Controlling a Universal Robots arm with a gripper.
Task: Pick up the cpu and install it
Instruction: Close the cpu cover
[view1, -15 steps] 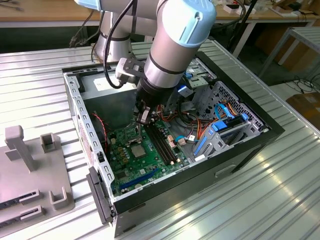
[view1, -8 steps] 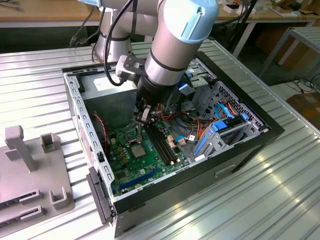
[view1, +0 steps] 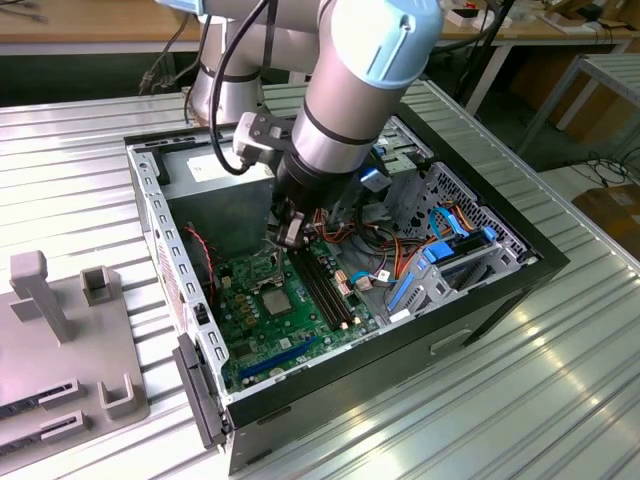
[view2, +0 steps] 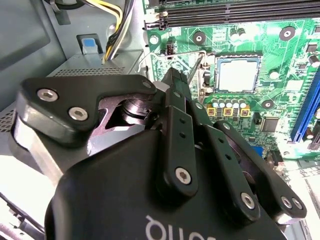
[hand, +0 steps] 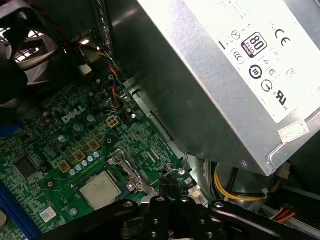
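Observation:
The cpu (view2: 238, 74), a pale silver-tan square, lies flat in the socket on the green motherboard (view2: 280, 55); it also shows in the first wrist view as the cpu (hand: 100, 191) and in the exterior view as the cpu (view1: 277, 297). The socket's metal cover frame (hand: 129, 167) stands raised beside it, and the thin lever (view2: 196, 66) sticks up. My gripper (view2: 173, 76) hangs just beside the socket, close to the lever, its black fingers drawn together and nothing visibly between them. In the exterior view the gripper (view1: 290, 236) sits low inside the case, just above the board.
The open black computer case (view1: 500, 290) lies on a ribbed metal table. A silver power supply (hand: 225, 75) walls one side of the socket; black memory slots (view1: 325, 290) and a blue drive bracket (view1: 440, 265) lie on the other. Grey fixtures (view1: 60, 340) stand at the exterior view's left.

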